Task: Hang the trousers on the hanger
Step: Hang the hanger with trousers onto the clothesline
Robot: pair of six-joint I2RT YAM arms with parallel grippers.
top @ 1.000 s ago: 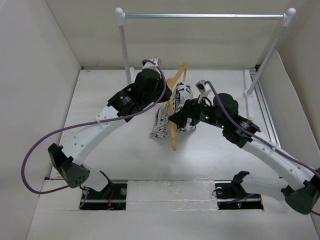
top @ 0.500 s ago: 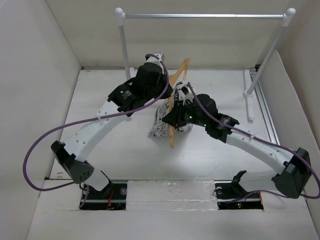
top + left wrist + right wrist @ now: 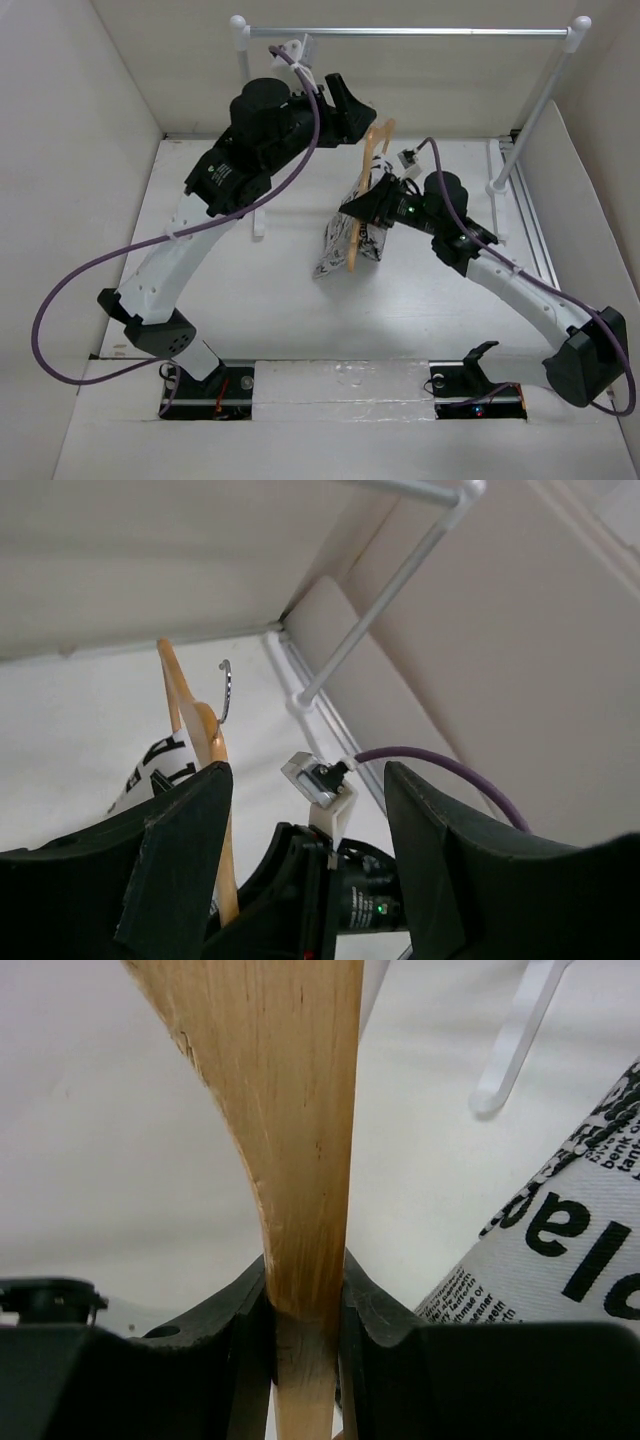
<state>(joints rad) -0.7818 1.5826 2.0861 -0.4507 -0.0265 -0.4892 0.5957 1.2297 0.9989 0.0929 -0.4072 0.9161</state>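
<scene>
The right gripper (image 3: 305,1300) is clamped tight on the tan wood of the hanger (image 3: 290,1110), both jaws pressed flat against it. In the top view the hanger stands tilted just right of centre, its metal hook (image 3: 226,685) toward the upper part of the frame. The trousers (image 3: 335,250) hang from it in a bunched fold down to the table (image 3: 250,300). The left gripper (image 3: 305,770), up in the upper middle of the top view below the silver rail (image 3: 405,32), stands wide with nothing between its fingers. The garment looks draped, so the step in hand seems to be steadying and lifting. To do it well, the right arm should keep its firm pinch, raise slowly, and keep the hanger from tipping further, or the cloth may slide off one end. The left arm should stay well apart from the hook. No box, bin or tray shows; the hanger alone bears anything, namely the trousers.
</scene>
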